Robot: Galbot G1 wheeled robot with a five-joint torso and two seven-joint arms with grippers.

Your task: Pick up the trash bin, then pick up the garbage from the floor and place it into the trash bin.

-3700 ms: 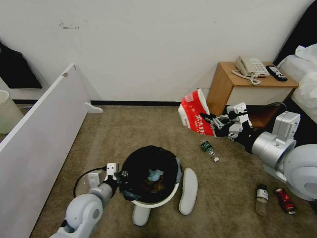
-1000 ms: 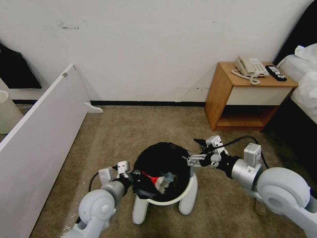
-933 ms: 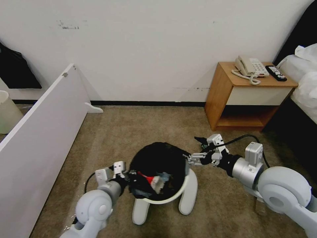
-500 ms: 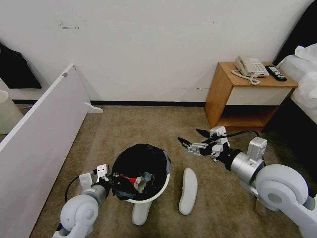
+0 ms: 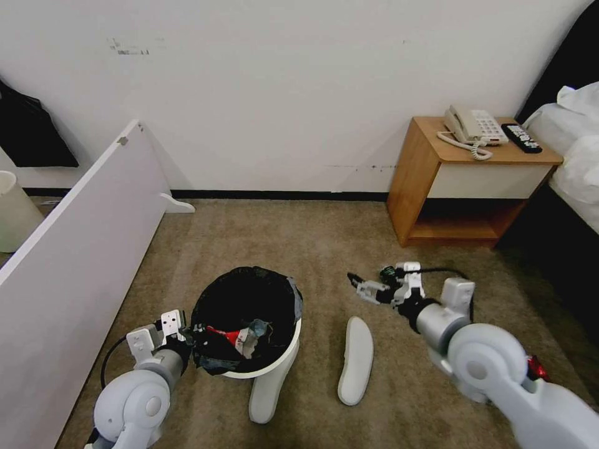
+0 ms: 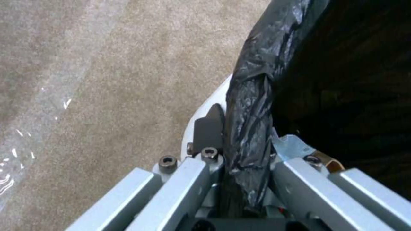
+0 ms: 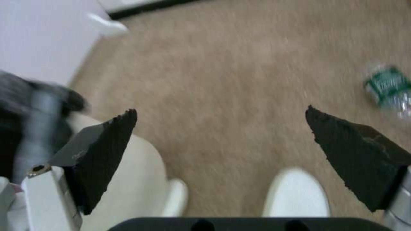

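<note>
A small round trash bin (image 5: pixel 249 324), white plastic lined with a black bag, is held tilted just above the floor (image 5: pixel 299 243), a beige-brown short-pile carpet. The left gripper (image 5: pixel 187 333) is clamped on the bin's near-left rim, its fingers (image 6: pixel 207 128) pinching both the white wall and the folded bag. Inside the bin lie a red-and-white wrapper (image 5: pixel 234 337) and other scraps. To the right of the bin, the right gripper (image 5: pixel 369 285) hangs low over the carpet with its jaws spread wide and nothing between them. One white slipper (image 5: pixel 355 358) lies just right of the bin; a second slipper (image 5: pixel 265 393) pokes out from under it. A small green-labelled bottle (image 7: pixel 387 86) lies beyond the right gripper, and a red can (image 5: pixel 535 368) shows farther right, partly hidden by the arm. The likely risk is the thin rim grip: the bag is slippery, so the tilted bin could slide or tip and spill its contents. The open gripper could also nudge the bottle, which would probably roll on the carpet. Behind the bin stand a white wall (image 5: pixel 281 93) with a black baseboard (image 5: pixel 274 195), a leaning white panel (image 5: pixel 75 237) to its left, and a wooden nightstand (image 5: pixel 462 181) with a telephone (image 5: pixel 474 128) to its far right.
</note>
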